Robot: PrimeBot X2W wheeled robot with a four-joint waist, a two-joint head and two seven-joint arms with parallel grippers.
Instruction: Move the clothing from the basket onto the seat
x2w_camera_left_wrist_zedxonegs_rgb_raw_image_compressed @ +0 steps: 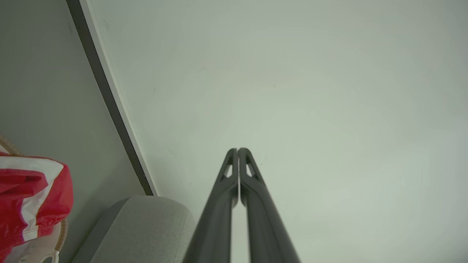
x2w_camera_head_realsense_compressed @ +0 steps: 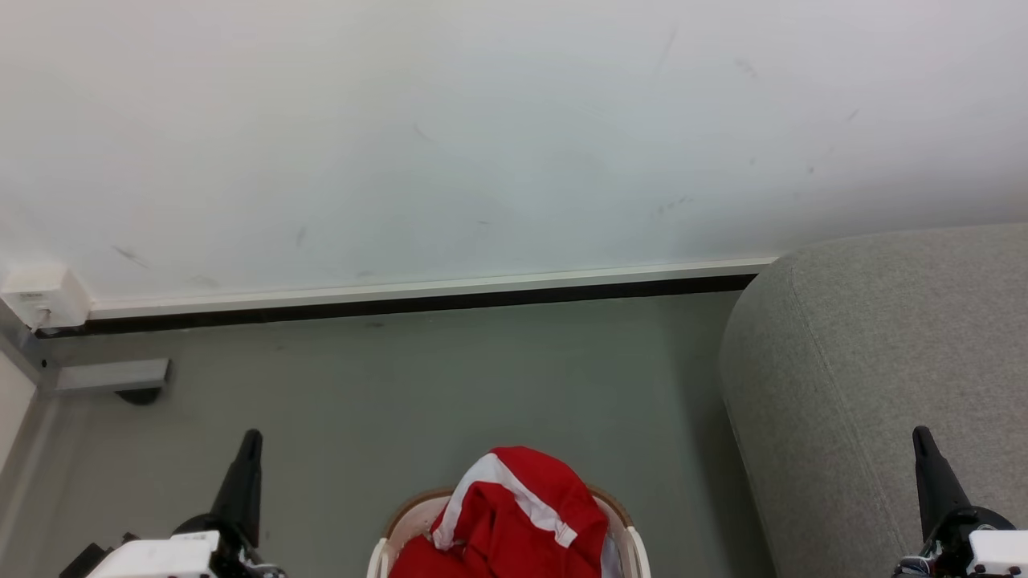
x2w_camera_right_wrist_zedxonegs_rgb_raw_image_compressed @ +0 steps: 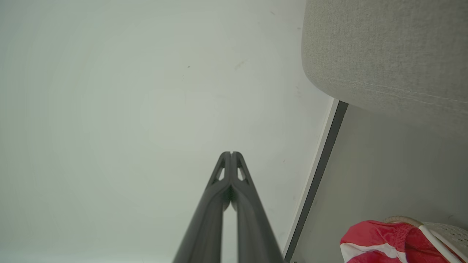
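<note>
The red clothing is lying heaped in the basket at the near middle of the scene and bulging above the rim, so nothing is resting on the seat yet. The seat is standing to the right of the basket, apart from it, with bare floor between them. The left pincer is hovering to the left of the basket, and the right pincer is hanging by the seat's near part. Both are showing their fingers pressed together, gripping nothing.

Several things are likely waiting to go wrong. A pincer coming down closed would only be poking the cloth, so it needs opening first. A shallow pinch on loose fabric risks letting go over the floor. Grabbing too deep could be catching the pale lining or dragging the light basket along. Dropped on the seat's rounded edge, the garment could be sliding off.
</note>
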